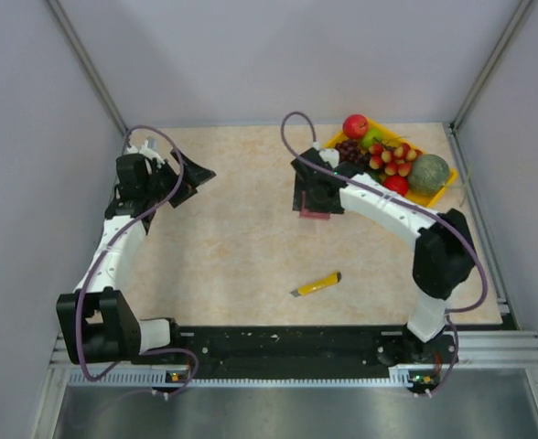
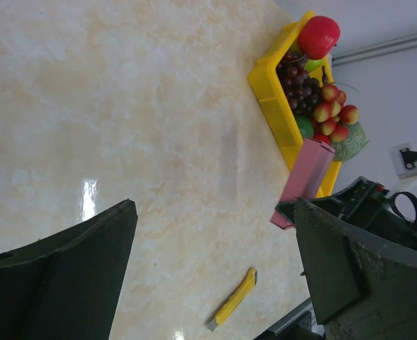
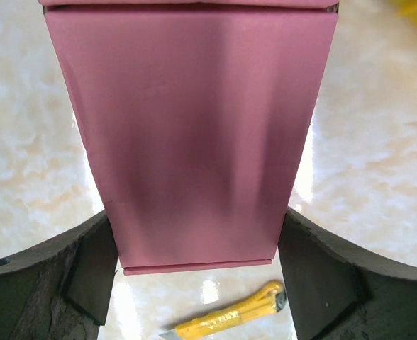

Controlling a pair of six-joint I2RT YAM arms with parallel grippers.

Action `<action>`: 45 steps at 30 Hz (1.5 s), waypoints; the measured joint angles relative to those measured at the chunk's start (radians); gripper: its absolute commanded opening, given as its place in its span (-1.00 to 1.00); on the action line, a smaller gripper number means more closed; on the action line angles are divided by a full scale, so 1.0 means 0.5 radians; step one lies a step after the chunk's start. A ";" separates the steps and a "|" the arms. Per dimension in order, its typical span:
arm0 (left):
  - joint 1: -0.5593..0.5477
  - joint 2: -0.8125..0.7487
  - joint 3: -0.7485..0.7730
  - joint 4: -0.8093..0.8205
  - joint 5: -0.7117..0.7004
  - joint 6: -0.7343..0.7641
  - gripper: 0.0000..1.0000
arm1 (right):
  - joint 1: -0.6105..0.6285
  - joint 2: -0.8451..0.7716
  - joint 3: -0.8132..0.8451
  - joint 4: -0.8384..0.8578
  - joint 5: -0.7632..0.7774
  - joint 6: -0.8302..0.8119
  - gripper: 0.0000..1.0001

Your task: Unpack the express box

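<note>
The express box [image 3: 194, 134] is a flat pink cardboard box that fills the right wrist view. My right gripper [image 3: 194, 216] is shut on it, with one finger against each long side. In the top view only the box's edge [image 1: 313, 216] shows under the right gripper [image 1: 319, 194], mid-table beside the fruit tray. In the left wrist view the box [image 2: 308, 170] stands tilted, held clear of the table. My left gripper [image 1: 191, 174] is open and empty at the far left, well away from the box, and it also shows in the left wrist view [image 2: 214, 212].
A yellow utility knife [image 1: 317, 284] lies on the table nearer the front; it also shows in the left wrist view [image 2: 233, 299] and the right wrist view [image 3: 226, 317]. A yellow tray [image 1: 441, 187] of fruit stands at the back right. White walls enclose the table.
</note>
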 measured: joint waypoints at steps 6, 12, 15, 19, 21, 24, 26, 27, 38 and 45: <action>-0.004 -0.002 -0.117 -0.083 -0.008 0.003 0.88 | 0.117 0.349 0.095 0.101 -0.301 -0.172 0.40; -0.040 -0.002 -0.235 -0.168 -0.008 0.022 0.87 | 0.113 0.520 0.106 0.140 -0.588 -0.214 0.78; -0.095 0.014 -0.269 -0.193 0.003 0.047 0.87 | 0.114 0.528 0.106 0.153 -0.674 -0.240 0.98; -0.241 0.124 -0.269 -0.186 0.009 0.056 0.87 | 0.114 0.498 0.079 0.217 -0.723 -0.282 0.98; -0.320 0.198 -0.269 -0.179 0.007 0.056 0.86 | 0.114 0.441 0.039 0.239 -0.734 -0.297 0.97; -0.424 0.320 -0.258 -0.154 0.002 0.048 0.75 | 0.094 0.324 -0.032 0.263 -0.732 -0.288 0.80; -0.488 0.407 -0.227 -0.135 -0.005 0.034 0.50 | 0.066 0.249 -0.089 0.291 -0.735 -0.266 0.66; -0.500 0.453 -0.205 -0.118 -0.010 0.024 0.38 | 0.039 0.201 -0.135 0.319 -0.745 -0.245 0.52; -0.830 0.935 0.037 0.107 0.001 -0.018 -0.35 | -0.220 0.155 -0.377 0.487 -0.803 -0.208 -0.22; -0.872 1.084 0.077 0.132 0.052 0.005 -0.20 | -0.224 0.296 -0.376 0.563 -0.857 -0.222 -0.81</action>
